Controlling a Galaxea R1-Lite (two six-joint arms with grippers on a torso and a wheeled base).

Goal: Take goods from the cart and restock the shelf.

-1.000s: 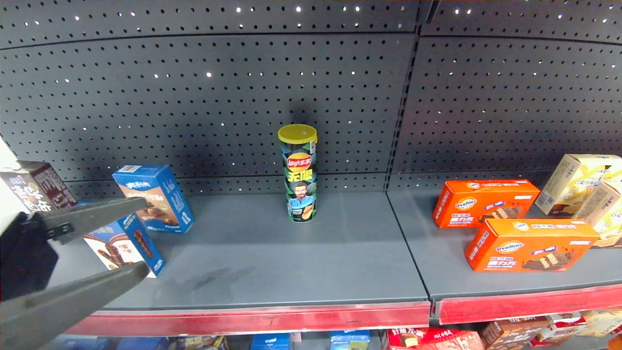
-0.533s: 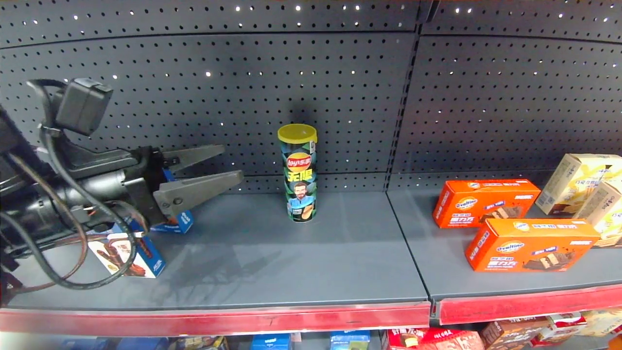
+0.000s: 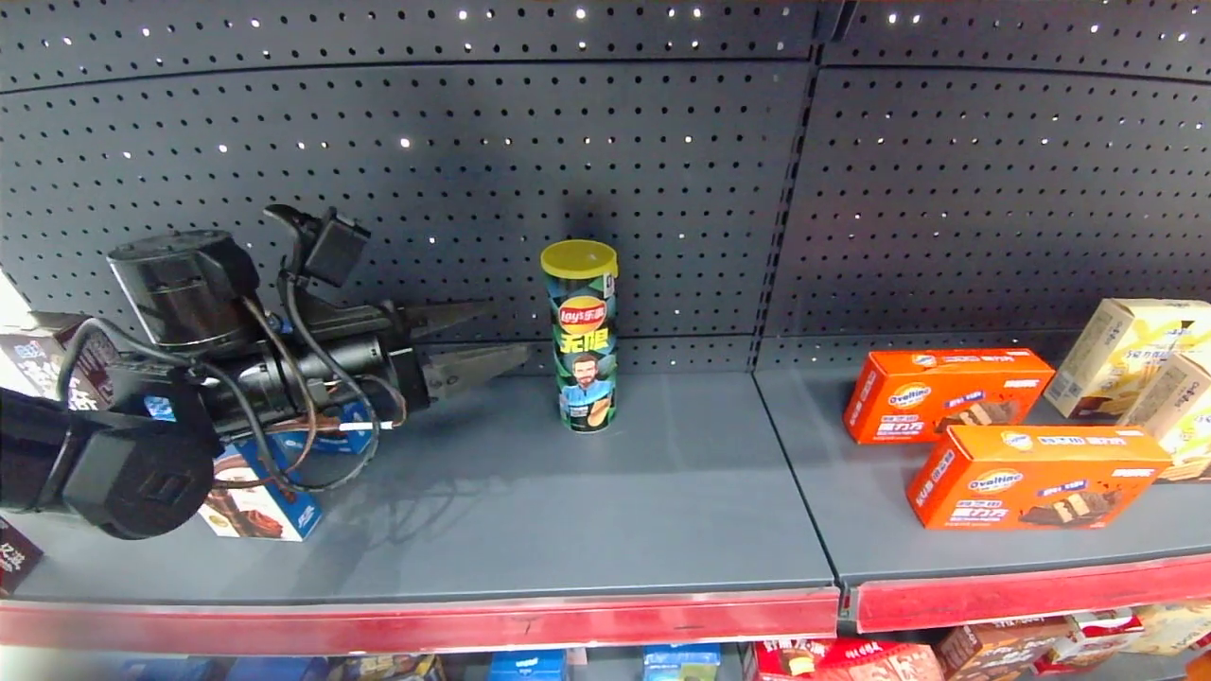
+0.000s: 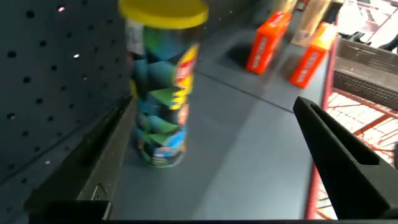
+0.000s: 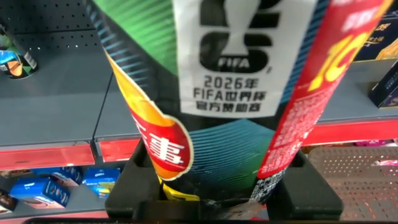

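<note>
Right side: back orange snack box [image 3: 946,395] lying flat, front orange snack box [image 3: 1031,473] just in front of it, nearer the edge. Far right: cream boxes [image 3: 1126,355], tilted, overlapping. Left side: blue biscuit box [image 3: 274,511] upright, second blue box [image 3: 352,423] behind it, mostly hidden; dark brown box [image 3: 24,352] at far left. Grey pegboard panel [image 3: 605,142] behind all. Lower tier: red packs [image 3: 833,660], blue packs [image 3: 681,659].

Soft, dimmish light; the chip can [image 3: 580,336] throws a faint shadow onto the pegboard [image 3: 662,189] behind it, where holes glint. Shelf [image 3: 568,511] edges bow.
</note>
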